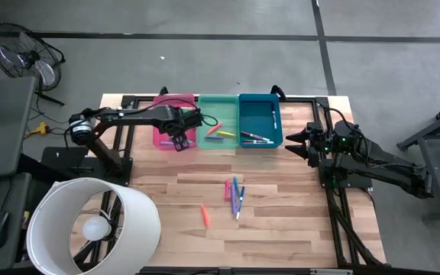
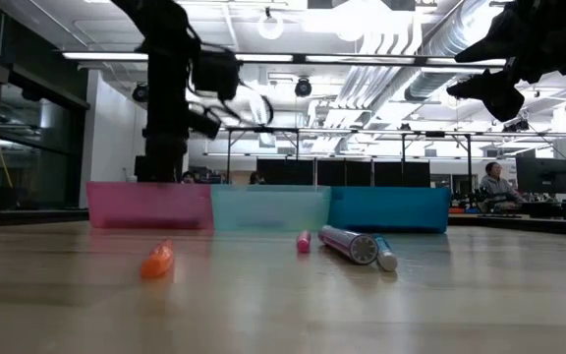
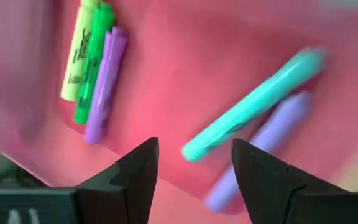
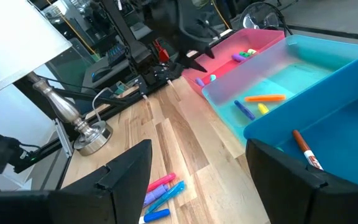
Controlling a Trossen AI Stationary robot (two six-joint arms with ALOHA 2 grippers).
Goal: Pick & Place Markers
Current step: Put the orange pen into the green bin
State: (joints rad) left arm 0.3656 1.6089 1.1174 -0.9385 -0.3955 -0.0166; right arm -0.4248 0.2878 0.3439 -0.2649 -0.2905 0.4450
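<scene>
My left gripper (image 1: 180, 142) hangs open over the near part of the pink bin (image 1: 165, 103). In the left wrist view, my left gripper (image 3: 194, 146) has a teal marker (image 3: 253, 102) and a purple marker (image 3: 263, 146) below its fingers, apart from them. Yellow, green and purple markers (image 3: 95, 62) lie side by side farther off in that bin. Several markers (image 1: 235, 195) and an orange one (image 1: 204, 215) lie on the table's middle. Others lie in the green bin (image 1: 218, 130) and the blue bin (image 1: 260, 122). My right gripper (image 1: 290, 142) waits open to the right of the blue bin.
The three bins stand in a row at the table's far edge (image 2: 268, 208). A lamp with a white shade (image 1: 90, 229) stands at the near left corner. In the low view the loose markers (image 2: 347, 244) and the orange one (image 2: 157, 259) lie in front of the bins. A person (image 2: 494, 182) sits far behind.
</scene>
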